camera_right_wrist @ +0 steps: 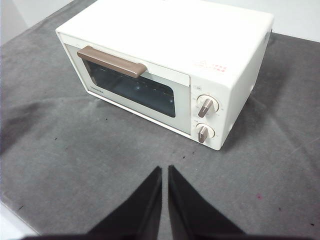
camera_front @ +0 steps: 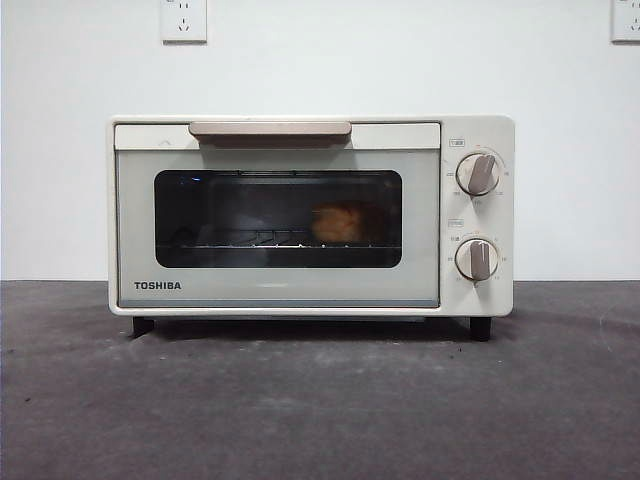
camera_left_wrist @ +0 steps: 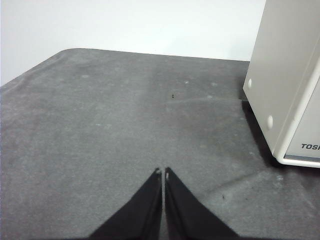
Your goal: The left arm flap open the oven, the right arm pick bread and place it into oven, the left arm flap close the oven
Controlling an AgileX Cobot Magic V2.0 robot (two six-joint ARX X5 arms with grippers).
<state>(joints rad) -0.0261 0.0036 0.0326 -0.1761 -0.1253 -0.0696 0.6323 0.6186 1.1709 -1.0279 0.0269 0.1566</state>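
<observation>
While both arms wait away from it, the oven [camera_front: 310,215] stands on a dark grey table [camera_front: 320,410] with its door shut flat against the cream-white body. Seen level from the front, the beige bar handle [camera_front: 270,129] runs along the top of the door, above the dark glass window [camera_front: 278,218]. Through that glass the bread [camera_front: 337,223], a small golden-orange bun, sits on the wire rack [camera_front: 250,240] inside the oven, toward the side nearest the knobs. Two beige knobs [camera_front: 478,173] are stacked one above the other on the oven's panel beside the door, and the TOSHIBA name is printed at the door's lower corner farthest from the knobs. Behind the oven is a plain white wall with a socket [camera_front: 184,20] high above the handle. From the left wrist camera, the left gripper [camera_left_wrist: 162,172] hangs over bare table beside the oven's blank side wall, its two black jaws pressed nearly together with only a thin slit between them, holding nothing. From the right wrist camera, the right gripper [camera_right_wrist: 165,169] hovers out in front of the oven's door and knobs, well apart from it, its jaws likewise drawn almost together and empty.
</observation>
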